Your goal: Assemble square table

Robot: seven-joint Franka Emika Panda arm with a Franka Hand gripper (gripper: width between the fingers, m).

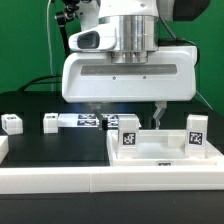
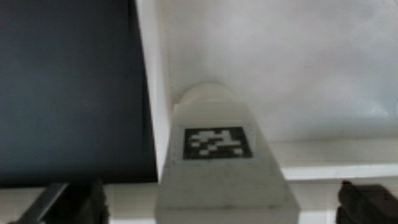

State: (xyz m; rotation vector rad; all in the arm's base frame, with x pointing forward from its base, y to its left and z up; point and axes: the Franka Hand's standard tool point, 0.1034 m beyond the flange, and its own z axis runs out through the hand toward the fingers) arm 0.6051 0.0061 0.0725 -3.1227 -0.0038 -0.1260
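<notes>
The step in hand looked like seizing a peg leg [image 2: 221, 150] that stood upright in the square tabletop [image 1: 160, 152], at its edge beside the black table [image 2: 63, 90]. The hand [image 2: 217, 205] pointed straight down over the tabletop, its fingers [image 2: 71, 205] apart astride the leg. Next, probably: close squarely, then twist.

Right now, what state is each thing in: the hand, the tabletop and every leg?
tabletop: lying flat, rim up.
straddled leg: standing on the tabletop; fastening not visible.
second leg: standing on the tabletop.
outer loose leg: on the black table, unattached.
inner loose leg: same, nearer the tabletop.
hand: open around the straddled leg, fingers clear of it.
</notes>
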